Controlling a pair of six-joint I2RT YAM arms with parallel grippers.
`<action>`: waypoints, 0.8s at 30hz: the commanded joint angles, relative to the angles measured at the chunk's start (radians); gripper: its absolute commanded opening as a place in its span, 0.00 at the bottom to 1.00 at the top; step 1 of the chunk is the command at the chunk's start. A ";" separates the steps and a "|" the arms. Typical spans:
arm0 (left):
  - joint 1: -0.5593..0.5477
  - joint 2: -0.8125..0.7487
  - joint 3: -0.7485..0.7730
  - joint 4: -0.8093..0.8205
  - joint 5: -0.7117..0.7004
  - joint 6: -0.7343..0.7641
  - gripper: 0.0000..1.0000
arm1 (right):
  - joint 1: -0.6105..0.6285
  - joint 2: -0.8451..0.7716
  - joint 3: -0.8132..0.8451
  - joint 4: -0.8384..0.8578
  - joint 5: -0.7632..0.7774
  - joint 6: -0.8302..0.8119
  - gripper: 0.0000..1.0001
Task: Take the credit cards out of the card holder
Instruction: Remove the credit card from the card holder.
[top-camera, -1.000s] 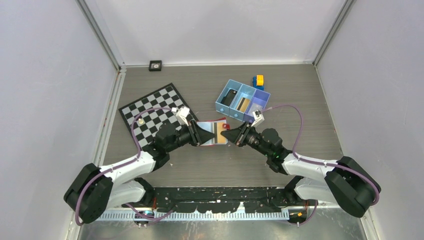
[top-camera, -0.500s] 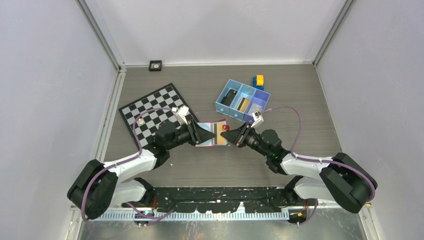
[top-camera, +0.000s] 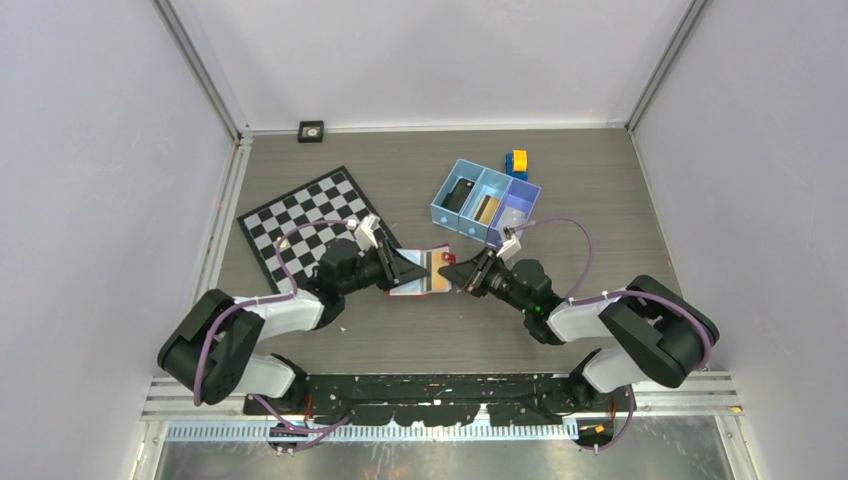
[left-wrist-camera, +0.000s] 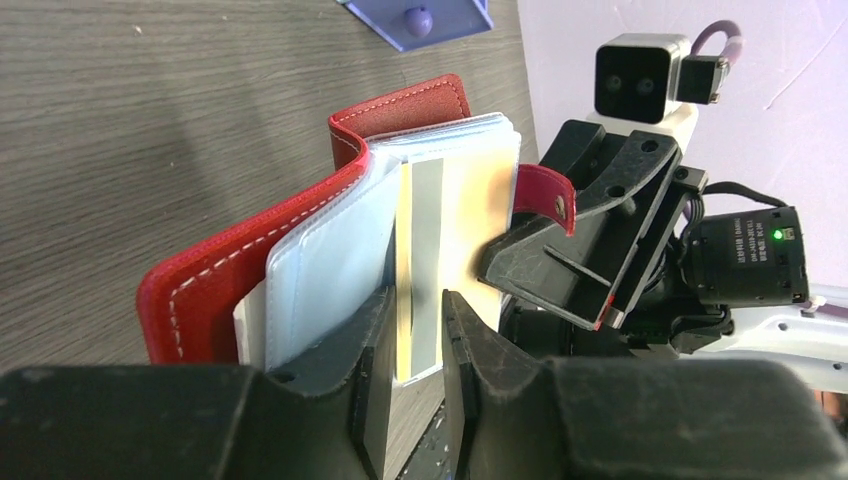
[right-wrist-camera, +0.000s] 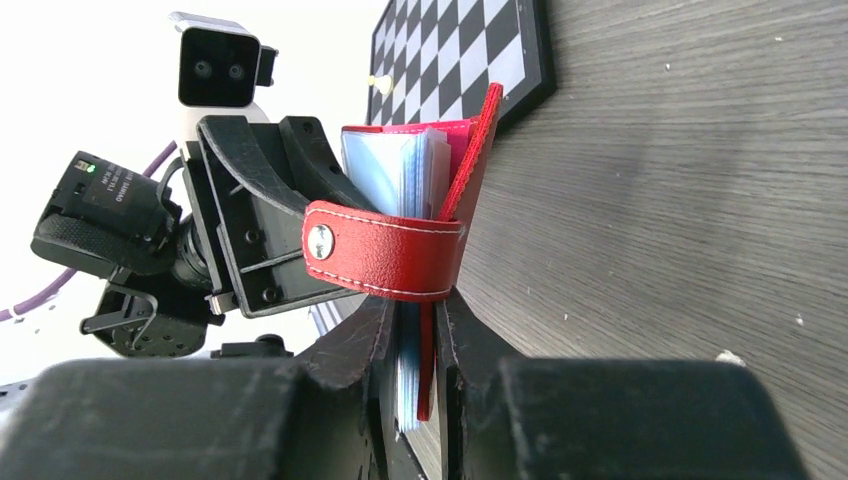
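The card holder (top-camera: 415, 272), a red wallet with pale blue sleeves, hangs fanned open between my two grippers above the table. My right gripper (top-camera: 447, 272) is shut on its red cover and sleeves (right-wrist-camera: 418, 305), under the snap tab (right-wrist-camera: 390, 250). My left gripper (top-camera: 397, 270) faces it from the other side. Its jaws (left-wrist-camera: 417, 297) stand narrowly apart on either side of the near end of a credit card (left-wrist-camera: 425, 230) with a yellow and a grey stripe. Whether they pinch it does not show. The red cover (left-wrist-camera: 250, 250) curls away to the left.
A chessboard (top-camera: 305, 222) lies left of the wallet, with a small pawn on it. A blue three-compartment tray (top-camera: 470, 222) holding small items sits behind, with a yellow-and-blue block (top-camera: 516, 162) past it. A small black square (top-camera: 311, 131) lies by the back wall.
Both arms have drawn their elbows inward while the wallet stayed between the grippers. The left jaws narrowed slightly round the card's end.
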 joint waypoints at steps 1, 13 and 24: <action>-0.004 -0.029 0.023 0.076 0.037 -0.043 0.25 | 0.011 -0.023 0.031 0.187 -0.039 0.057 0.01; 0.000 -0.116 0.149 0.021 0.110 -0.197 0.12 | 0.009 -0.212 0.179 -0.166 -0.053 0.058 0.01; 0.004 -0.308 0.324 -0.439 0.082 -0.064 0.16 | 0.009 -0.336 0.423 -0.677 -0.082 -0.128 0.03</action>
